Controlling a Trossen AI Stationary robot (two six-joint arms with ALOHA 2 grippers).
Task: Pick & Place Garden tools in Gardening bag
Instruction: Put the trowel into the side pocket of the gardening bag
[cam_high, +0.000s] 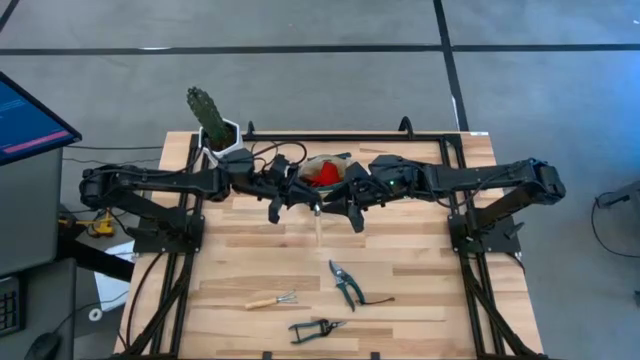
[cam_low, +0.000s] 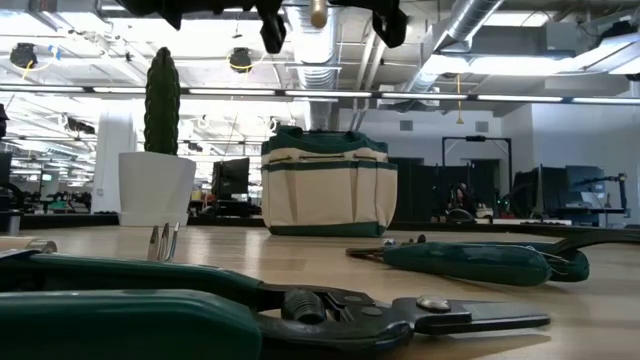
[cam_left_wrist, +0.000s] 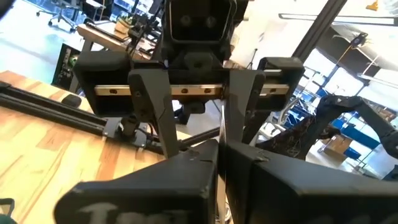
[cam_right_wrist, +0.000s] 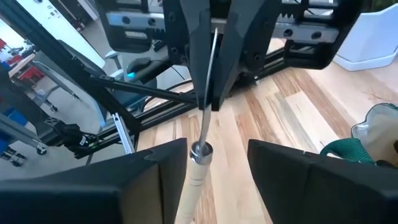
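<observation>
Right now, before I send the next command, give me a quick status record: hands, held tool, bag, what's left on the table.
left hand: shut on the metal shaft of a wooden-handled metal tool, raised above the wooden table
right hand: open, fingers either side of the tool's handle, not gripping
bag: beige canvas bag with green trim, upright, red item inside
left on table: two green-handled pruning shears, one small wooden-handled rake
</observation>
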